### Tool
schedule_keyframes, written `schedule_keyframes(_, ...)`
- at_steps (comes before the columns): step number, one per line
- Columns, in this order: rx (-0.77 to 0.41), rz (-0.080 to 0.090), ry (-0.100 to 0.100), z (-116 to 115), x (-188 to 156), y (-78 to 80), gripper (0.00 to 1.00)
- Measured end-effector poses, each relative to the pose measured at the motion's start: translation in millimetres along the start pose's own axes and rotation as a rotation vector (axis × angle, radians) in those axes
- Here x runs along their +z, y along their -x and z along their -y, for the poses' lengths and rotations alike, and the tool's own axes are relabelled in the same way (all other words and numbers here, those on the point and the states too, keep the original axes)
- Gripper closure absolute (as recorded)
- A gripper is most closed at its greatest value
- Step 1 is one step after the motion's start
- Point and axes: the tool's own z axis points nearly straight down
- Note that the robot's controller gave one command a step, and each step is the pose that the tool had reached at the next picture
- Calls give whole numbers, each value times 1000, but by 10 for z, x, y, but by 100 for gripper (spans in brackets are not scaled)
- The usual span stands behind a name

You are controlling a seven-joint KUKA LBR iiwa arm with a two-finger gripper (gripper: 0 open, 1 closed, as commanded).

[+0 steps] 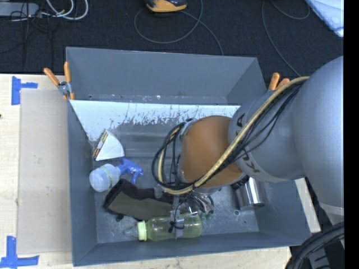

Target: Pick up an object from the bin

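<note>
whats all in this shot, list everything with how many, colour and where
bin: one, grey metal, middle of the view
paper wedge: one, white with a red and yellow edge, far left of the bin floor
spray bottle: one, white with a blue trigger head, left side, just below the wedge
cloth: one, dark olive-black, crumpled, near left of centre
plastic bottle: one, clear yellow-green, lying on its side along the near wall
metal can: one, silver, lying on the right side of the floor
arm: one, grey with an orange cover and black and yellow cables, reaching in from the right
claw: one, dark metal, low over the plastic bottle beside the cloth's right end
</note>
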Motion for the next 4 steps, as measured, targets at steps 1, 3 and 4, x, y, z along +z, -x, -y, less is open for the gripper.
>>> schedule_keyframes(1, -442, 3, 2, 129, 225, -60, 100)
schedule_keyframes(3, -446, 9, 0, 123, -226, -49, 100)
schedule_keyframes(4, -460, 6, 0, 145, -619, -71, 100)
